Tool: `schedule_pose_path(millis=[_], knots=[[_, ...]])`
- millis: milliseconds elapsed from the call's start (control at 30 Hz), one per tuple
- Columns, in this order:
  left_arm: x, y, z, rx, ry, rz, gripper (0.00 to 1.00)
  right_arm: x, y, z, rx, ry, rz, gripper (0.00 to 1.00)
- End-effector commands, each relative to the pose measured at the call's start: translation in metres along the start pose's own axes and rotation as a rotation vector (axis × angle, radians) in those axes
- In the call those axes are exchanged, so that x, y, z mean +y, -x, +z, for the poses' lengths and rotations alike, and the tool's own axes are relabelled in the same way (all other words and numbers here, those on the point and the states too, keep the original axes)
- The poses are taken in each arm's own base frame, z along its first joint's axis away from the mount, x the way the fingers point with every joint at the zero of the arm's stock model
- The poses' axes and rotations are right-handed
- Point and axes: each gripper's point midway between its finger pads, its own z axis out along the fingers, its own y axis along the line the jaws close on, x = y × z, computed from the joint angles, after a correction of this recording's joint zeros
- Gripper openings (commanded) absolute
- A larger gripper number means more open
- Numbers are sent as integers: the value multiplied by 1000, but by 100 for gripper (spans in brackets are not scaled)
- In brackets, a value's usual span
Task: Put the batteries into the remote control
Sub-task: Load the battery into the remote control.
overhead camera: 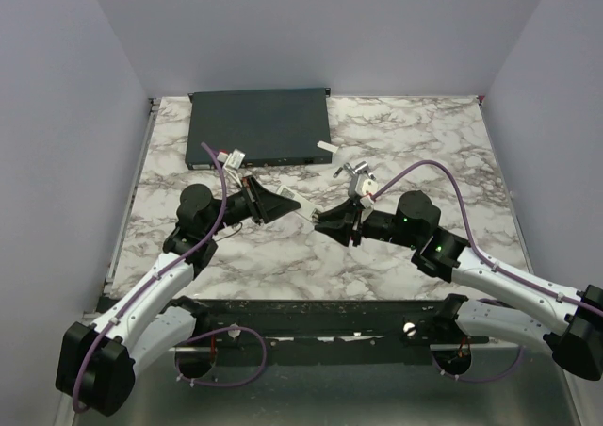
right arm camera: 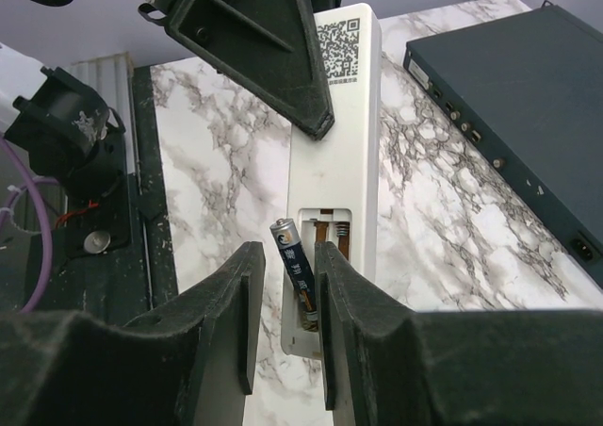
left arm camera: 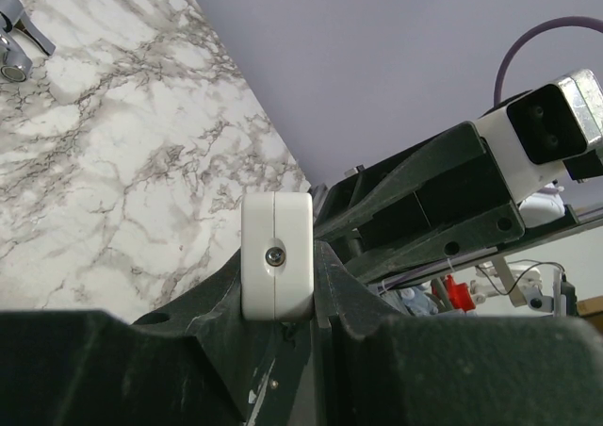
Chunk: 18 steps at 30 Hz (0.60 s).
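Marble tabletop point(overhead camera: 283, 256), left gripper point(left arm camera: 278, 277) clamped on remote point(right arm camera: 350, 143) held above it, right gripper point(right arm camera: 287, 294) straddling battery point(right arm camera: 292, 259) tipped into open bay point(right arm camera: 334, 226), can't tell if pinching; mid-insertion, next up: pressing it flat

A robotics lab test cell: a left arm point(overhead camera: 151, 303) and a right arm point(overhead camera: 513, 280) are bolted to a black base rail point(overhead camera: 311, 318) at the edge of a marble-patterned table point(overhead camera: 424, 143). Plain lavender walls point(overhead camera: 311, 30) box it in (three bare sides). Purple cables point(overhead camera: 443, 173) loop off the arms, and a dark-grey rack-style electronics box point(overhead camera: 259, 124) lies at the back.
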Motion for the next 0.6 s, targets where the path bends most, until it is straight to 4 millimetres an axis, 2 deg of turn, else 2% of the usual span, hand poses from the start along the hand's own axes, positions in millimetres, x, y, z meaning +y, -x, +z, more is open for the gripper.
schedule_pose_path(millis=[0, 300, 567], knots=[[-17, 12, 4, -27, -45, 39, 0, -3, 6, -2, -34, -25, -14, 35], [-18, 10, 5, -21, -48, 38, 0, -7, 12, 0, -70, -51, 3, 34], [-19, 10, 6, -18, -49, 37, 0, -8, 7, 1, -57, -55, 10, 30]])
